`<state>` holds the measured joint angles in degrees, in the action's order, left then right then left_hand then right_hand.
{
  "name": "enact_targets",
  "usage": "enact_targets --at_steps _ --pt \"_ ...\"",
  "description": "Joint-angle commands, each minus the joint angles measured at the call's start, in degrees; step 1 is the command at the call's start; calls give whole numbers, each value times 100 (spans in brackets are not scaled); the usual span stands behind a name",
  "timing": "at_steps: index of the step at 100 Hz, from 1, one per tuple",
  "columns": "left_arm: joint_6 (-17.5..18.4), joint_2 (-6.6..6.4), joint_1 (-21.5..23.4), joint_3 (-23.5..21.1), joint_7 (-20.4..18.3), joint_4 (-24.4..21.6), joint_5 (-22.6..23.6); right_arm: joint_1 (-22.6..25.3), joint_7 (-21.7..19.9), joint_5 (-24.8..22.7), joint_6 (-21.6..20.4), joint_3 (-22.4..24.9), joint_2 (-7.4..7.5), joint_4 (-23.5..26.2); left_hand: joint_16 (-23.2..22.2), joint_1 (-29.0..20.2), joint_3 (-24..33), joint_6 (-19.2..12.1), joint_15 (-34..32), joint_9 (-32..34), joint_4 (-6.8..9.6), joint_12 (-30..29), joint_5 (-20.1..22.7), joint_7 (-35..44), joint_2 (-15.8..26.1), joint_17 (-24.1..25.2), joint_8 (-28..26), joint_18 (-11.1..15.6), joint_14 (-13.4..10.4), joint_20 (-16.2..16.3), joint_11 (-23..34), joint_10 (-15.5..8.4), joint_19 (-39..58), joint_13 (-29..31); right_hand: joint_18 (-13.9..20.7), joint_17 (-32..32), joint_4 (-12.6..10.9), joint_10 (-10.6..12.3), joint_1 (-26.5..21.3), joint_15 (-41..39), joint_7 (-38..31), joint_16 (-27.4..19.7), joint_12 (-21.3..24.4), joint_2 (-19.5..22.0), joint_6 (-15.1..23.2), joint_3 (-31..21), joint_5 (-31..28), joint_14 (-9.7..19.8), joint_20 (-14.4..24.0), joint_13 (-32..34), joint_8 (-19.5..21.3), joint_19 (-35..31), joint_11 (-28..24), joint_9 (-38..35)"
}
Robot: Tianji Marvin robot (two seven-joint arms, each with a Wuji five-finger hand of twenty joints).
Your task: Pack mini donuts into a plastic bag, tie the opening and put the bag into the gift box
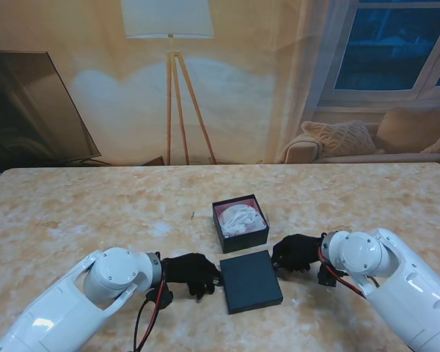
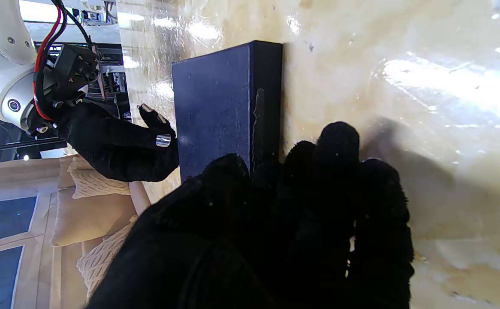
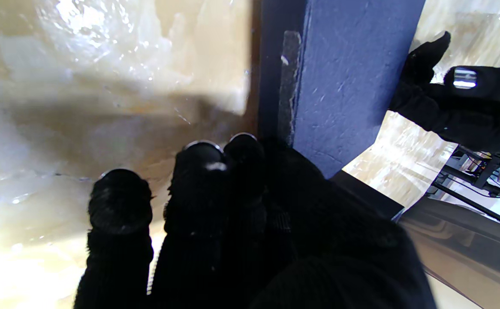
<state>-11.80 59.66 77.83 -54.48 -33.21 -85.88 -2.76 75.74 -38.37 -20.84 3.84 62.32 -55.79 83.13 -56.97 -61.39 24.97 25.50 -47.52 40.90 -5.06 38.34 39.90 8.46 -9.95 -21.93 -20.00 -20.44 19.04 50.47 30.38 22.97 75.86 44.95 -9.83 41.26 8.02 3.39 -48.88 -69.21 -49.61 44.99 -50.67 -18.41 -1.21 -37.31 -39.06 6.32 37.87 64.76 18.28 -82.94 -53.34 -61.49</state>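
The open dark gift box [image 1: 221,229] stands mid-table with a white tied plastic bag [image 1: 240,219] inside it. No donuts can be made out through the bag. Its flat dark lid [image 1: 251,280] [image 2: 215,107] [image 3: 348,86] lies on the table just nearer to me than the box. My left hand [image 1: 193,273] [image 2: 297,223] [image 3: 456,103] grips the lid's left edge, thumb and fingers against the side. My right hand [image 1: 297,251] [image 3: 233,223] [image 2: 121,146] grips the lid's far right corner the same way.
The marble-patterned table [image 1: 95,213] stretches wide on both sides. Beyond its far edge stand a floor lamp [image 1: 169,88], a dark screen [image 1: 29,110] on the left and a sofa with cushions [image 1: 352,139] on the right.
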Motion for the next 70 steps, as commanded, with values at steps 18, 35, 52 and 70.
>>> enact_targets --at_steps 18,35,52,70 --pt "75 48 131 -36 -93 -165 -73 66 -12 -73 -120 -4 -81 58 105 -151 -109 -525 51 8 85 21 47 -139 129 194 14 -232 74 -125 27 -116 -778 107 132 258 126 203 -88 -87 17 50 86 -281 777 211 -161 395 -23 275 -137 -309 -234 -333" --pt "83 49 149 -58 -101 -206 -113 80 -39 -91 -189 39 -71 70 141 -169 -101 -497 104 3 86 -4 31 -152 136 181 21 -218 55 -151 12 -102 -816 105 150 267 107 241 -166 -70 -125 31 106 -238 862 205 -266 405 -56 271 28 -318 -233 -318" --pt "84 57 173 -84 -78 -273 -165 149 -45 -6 -198 140 -75 127 171 -179 -101 -475 136 9 85 -18 43 -143 126 171 15 -217 42 -181 15 -85 -851 125 136 249 111 228 -206 -60 -227 18 109 -187 854 229 -313 402 -100 253 276 -308 -274 -282" --pt "80 54 198 -119 -87 -380 -203 197 -78 31 -193 224 -69 194 191 -174 -96 -434 142 22 81 -46 53 -136 124 118 7 -225 32 -216 30 -64 -880 157 127 253 120 234 -197 -87 -319 18 111 -173 910 250 -384 416 -118 259 504 -321 -315 -295"
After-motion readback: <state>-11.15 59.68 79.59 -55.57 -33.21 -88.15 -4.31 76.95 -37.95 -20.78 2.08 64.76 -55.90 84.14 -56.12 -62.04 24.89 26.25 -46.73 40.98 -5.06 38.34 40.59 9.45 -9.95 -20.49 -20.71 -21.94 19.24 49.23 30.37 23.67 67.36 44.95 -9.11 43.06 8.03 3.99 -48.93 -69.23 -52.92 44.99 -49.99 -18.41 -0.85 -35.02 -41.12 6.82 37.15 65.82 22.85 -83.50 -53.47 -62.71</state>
